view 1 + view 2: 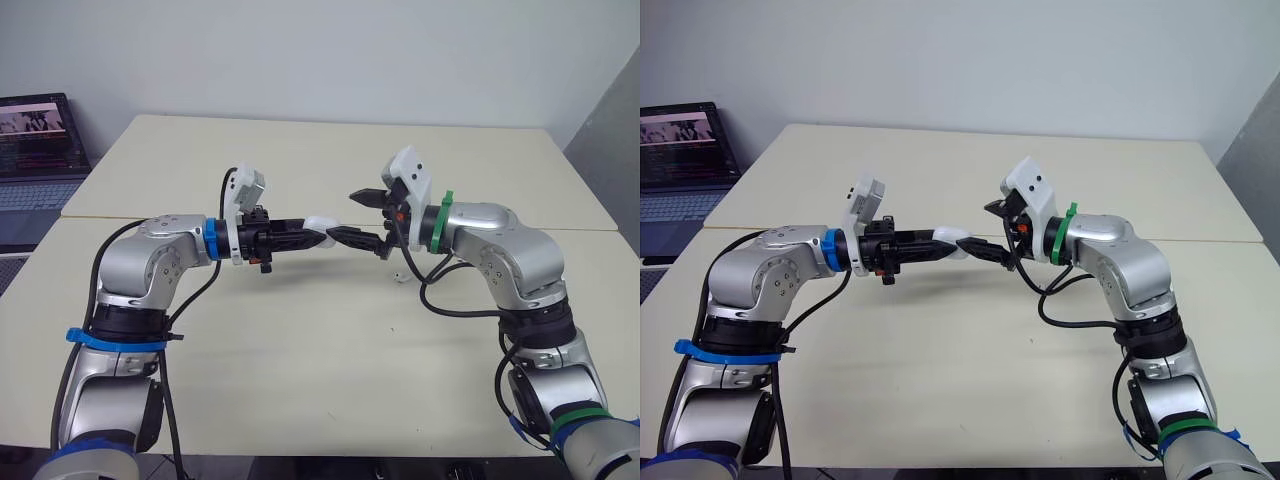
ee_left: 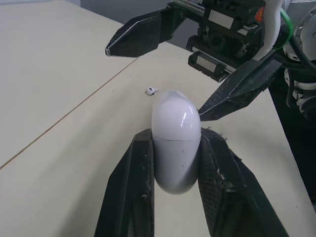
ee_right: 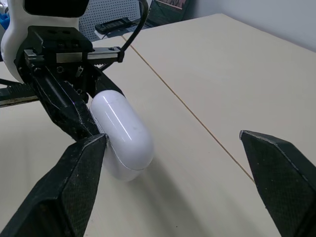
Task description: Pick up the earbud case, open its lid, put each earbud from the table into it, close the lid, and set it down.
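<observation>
Above the table's (image 1: 300, 350) middle, the left gripper (image 1: 316, 238) clamps the earbud case (image 1: 322, 223) by its lower half, lid toward 3 o'clock. The right gripper (image 1: 348, 215) gapes wide, one fingertip against the lid. Glossy, hard and light, the case is probably slippery; pry just past the seam. An earbud (image 2: 151, 90) lies on the bare beige tabletop, with a laptop (image 1: 35, 130) at 10 o'clock.

This looks to me like an office or a robotics lab room. I work over a desk (image 1: 300, 150) of two pale beige tops butted along a straight seam (image 1: 580, 229). A bare off-white wall (image 1: 330, 50) stands behind it at twelve o'clock. At ten o'clock, just off the desk's edge, an open laptop (image 1: 38, 140) shows a lit screen.
</observation>
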Robot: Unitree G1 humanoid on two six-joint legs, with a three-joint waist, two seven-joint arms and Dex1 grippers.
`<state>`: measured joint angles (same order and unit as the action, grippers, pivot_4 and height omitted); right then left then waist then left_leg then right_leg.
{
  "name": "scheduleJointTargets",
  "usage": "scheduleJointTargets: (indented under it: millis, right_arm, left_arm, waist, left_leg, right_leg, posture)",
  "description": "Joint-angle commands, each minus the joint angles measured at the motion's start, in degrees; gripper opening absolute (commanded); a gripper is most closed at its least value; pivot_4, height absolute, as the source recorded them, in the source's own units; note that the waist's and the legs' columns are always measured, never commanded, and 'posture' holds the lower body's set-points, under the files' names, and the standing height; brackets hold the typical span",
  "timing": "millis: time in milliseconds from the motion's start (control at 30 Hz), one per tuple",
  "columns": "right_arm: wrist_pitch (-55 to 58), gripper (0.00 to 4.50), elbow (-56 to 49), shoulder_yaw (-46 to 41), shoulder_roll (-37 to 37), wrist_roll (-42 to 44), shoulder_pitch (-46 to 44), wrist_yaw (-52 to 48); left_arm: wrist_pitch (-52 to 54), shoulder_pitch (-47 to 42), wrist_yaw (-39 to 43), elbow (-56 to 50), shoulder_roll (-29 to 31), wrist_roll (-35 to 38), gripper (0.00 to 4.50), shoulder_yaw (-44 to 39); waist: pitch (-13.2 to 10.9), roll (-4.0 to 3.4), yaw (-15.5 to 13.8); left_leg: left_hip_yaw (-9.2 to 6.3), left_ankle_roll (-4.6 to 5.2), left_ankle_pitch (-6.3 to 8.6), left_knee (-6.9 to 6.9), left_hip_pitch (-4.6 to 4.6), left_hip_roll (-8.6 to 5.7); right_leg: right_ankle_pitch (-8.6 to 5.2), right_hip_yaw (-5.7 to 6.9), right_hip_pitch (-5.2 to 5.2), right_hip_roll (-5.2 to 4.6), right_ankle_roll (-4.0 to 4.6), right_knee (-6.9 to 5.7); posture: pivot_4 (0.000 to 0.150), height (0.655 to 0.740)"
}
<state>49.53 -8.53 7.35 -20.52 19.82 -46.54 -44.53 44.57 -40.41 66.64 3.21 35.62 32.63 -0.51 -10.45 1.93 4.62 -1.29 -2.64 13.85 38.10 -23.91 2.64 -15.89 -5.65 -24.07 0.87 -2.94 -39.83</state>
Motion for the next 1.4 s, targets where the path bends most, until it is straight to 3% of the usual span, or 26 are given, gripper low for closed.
scheduleJointTargets:
  millis: [33, 467, 733, 1000, 1100, 1267, 1400]
  right_arm:
    - [-1.16, 4.48, 0.20, -1.35, 0.04, 0.89, -2.14, 0.85]
    - [-2.42, 4.48, 1.12, 0.56, -0.64, 0.83, -1.73, 0.59]
    - [-0.16, 4.48, 7.47, -4.97, 2.25, 3.81, -6.23, 4.30]
    - [3.34, 4.48, 7.38, -6.87, 1.57, 6.66, -6.08, 4.64]
    - [2.71, 4.48, 6.49, -6.38, -1.43, 6.28, -4.06, 3.36]
    - [3.04, 4.48, 2.61, -8.13, -5.50, 7.61, 0.59, 3.42]
    - [1.09, 4.48, 2.17, -7.71, -8.59, 6.31, 4.23, 2.23]
  left_arm:
    - [-0.08, -0.48, 0.17, -3.23, 0.18, 2.26, 0.79, -1.46]
    - [-0.44, 0.88, -0.61, -4.40, 0.40, 3.26, 0.79, -2.14]
    - [-0.49, 2.44, -0.83, -5.95, 0.71, 3.54, 0.79, -2.47]
    - [-2.32, 2.95, -2.10, -5.25, 0.33, 2.87, 0.79, -3.00]
    - [-8.22, 5.05, -8.30, -4.17, -0.83, -0.54, 0.79, -6.03]
    - [-15.63, 14.21, -30.45, -5.75, -4.08, -9.55, 0.79, -15.08]
    - [-17.64, 21.98, -34.00, -11.77, -5.74, -8.87, 0.79, -17.94]
  waist:
    - [0.00, 0.00, 0.00]
    - [0.00, 0.00, 0.01]
    - [0.00, 0.00, 0.00]
    - [-0.01, -0.01, 0.00]
    - [-0.01, -0.01, -0.04]
    - [-0.01, -0.01, 0.02]
    - [0.01, -0.03, -0.07]
  left_leg:
    - [0.00, 0.00, 0.00, 0.00, 0.00, 0.00]
    - [0.01, 0.00, 0.00, -0.02, 0.00, 0.00]
    - [0.01, 0.00, 0.00, -0.02, -0.01, -0.01]
    - [0.01, 0.00, 0.00, -0.09, -0.02, 0.01]
    - [0.02, 0.00, 0.00, -0.10, -0.02, 0.00]
    - [0.03, 0.01, 0.01, -0.15, -0.04, 0.05]
    - [0.01, 0.02, 0.02, -0.21, -0.07, 0.07]
  right_leg:
    - [0.00, 0.00, 0.00, 0.00, 0.00, 0.00]
    - [-0.01, 0.00, -0.01, 0.00, 0.01, 0.03]
    - [-0.01, -0.01, 0.00, -0.01, 0.01, 0.04]
    - [-0.01, 0.00, -0.01, -0.01, 0.01, 0.13]
    - [-0.01, 0.00, 0.00, -0.01, 0.02, 0.15]
    - [0.00, -0.04, -0.01, -0.03, 0.03, 0.29]
    - [0.00, -0.05, -0.02, -0.04, 0.03, 0.35]
  posture:
    - [0.150, 0.7400]
    - [0.150, 0.7400]
    - [0.150, 0.7400]
    - [0.150, 0.7400]
    - [0.150, 0.7400]
    - [0.150, 0.7400]
    - [0.150, 0.7400]
